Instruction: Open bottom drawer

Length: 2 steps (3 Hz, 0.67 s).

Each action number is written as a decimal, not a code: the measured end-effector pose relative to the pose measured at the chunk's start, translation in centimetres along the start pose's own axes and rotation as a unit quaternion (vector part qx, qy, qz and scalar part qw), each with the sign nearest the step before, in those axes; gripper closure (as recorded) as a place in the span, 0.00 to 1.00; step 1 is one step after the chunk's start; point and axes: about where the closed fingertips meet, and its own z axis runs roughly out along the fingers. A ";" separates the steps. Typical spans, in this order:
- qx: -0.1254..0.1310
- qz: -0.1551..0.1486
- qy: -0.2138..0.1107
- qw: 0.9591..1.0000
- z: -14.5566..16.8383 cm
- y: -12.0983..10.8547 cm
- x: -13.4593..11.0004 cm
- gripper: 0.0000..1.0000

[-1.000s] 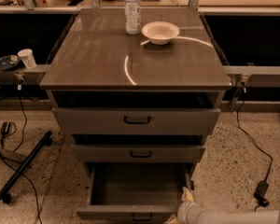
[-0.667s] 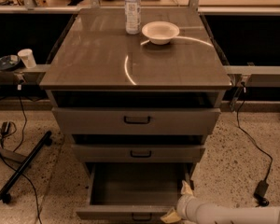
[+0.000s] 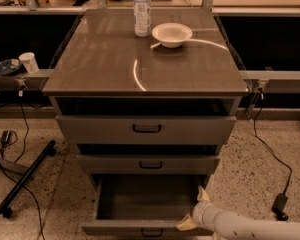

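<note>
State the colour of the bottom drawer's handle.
Black handle on the bottom drawer, camera view; gripper at its front right corner.

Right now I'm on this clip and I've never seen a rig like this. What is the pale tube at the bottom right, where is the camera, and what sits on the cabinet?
The pale tube is the robot's single arm, which reaches in from the lower right. It ends in the gripper, a two-finger clamp. The gripper is at the right front corner of the bottom drawer, with its tan fingertips apart and nothing held between them. I cannot tell whether they touch the drawer.

There is only one camera. It looks down at the cabinet from the front, and its mounting is not on record.

The bottom drawer is pulled out and looks empty. The two drawers above it stick out only a little. On the cabinet top stand a clear bottle and, to its right, a white bowl.
</note>
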 end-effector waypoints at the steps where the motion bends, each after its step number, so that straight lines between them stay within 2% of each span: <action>1: 0.006 0.022 -0.018 1.000 -1.3 -1.8 0.0 0.00; 2: 0.020 0.054 -0.043 0.997 -4.4 -4.4 -0.2 0.00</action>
